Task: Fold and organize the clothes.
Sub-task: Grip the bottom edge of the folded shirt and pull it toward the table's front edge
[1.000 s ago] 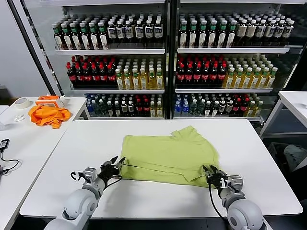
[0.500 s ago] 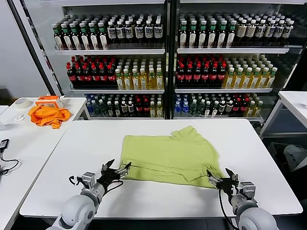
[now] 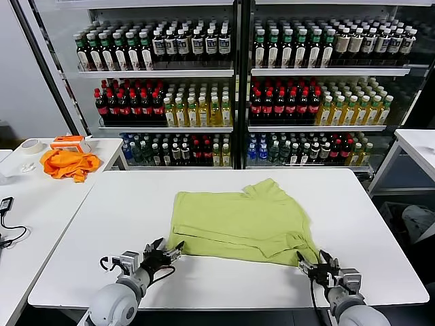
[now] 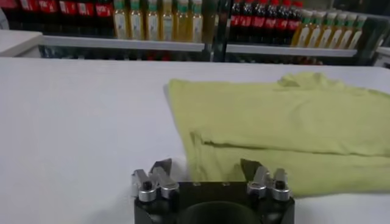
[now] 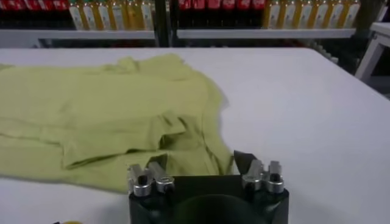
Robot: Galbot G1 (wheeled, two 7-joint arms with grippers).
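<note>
Shirt (image 3: 239, 224) lies half folded; my left gripper (image 3: 165, 253) and right gripper (image 3: 321, 261) gape empty at its near corners, so I should pinch both evenly.

**Surroundings of the work area**

Ahead of you stands a glass-fronted cooler (image 3: 234, 81) with shelves of bottled drinks. On the white side table (image 3: 41, 204) to your left lie a crumpled bright orange cloth (image 3: 66, 163), a tape roll (image 3: 30, 145) and a black cable (image 3: 8, 227).
</note>
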